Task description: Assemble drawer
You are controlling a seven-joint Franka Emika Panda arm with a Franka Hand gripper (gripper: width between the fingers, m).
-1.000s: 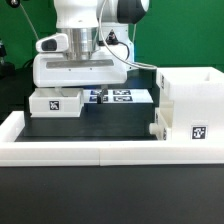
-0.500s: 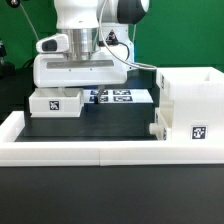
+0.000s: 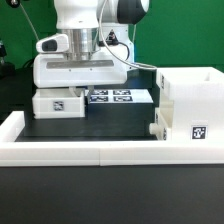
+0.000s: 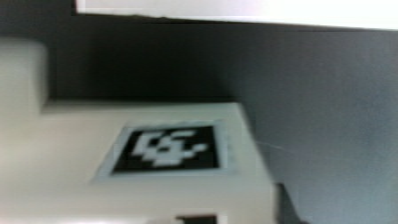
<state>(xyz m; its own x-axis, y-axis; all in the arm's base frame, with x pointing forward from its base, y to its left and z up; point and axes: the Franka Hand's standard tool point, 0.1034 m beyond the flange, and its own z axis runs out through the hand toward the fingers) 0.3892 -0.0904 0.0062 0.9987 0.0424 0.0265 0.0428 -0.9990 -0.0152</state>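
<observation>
border wall [image 3: 70,152]: low white rim, nearest the camera, smooth plastic.
drawer case [image 3: 190,105]: tall boxy white shell at exterior view's right, tag on front, small knobbed piece at its base.
tray [image 3: 58,104]: small white box, tagged face, on black mat at exterior view's left, long axis across the view.
gripper [image 3: 78,90]: directly above tray; fingers clamped on the tray's wall.
wrist view: tray's tag [image 4: 169,148] close, blurred.
marker board [image 3: 120,97]: flat, tagged, behind tray.

A low white border wall [image 3: 75,152] runs along the black surface [image 3: 100,125]; the marker board [image 3: 118,97] lies flat behind.
</observation>
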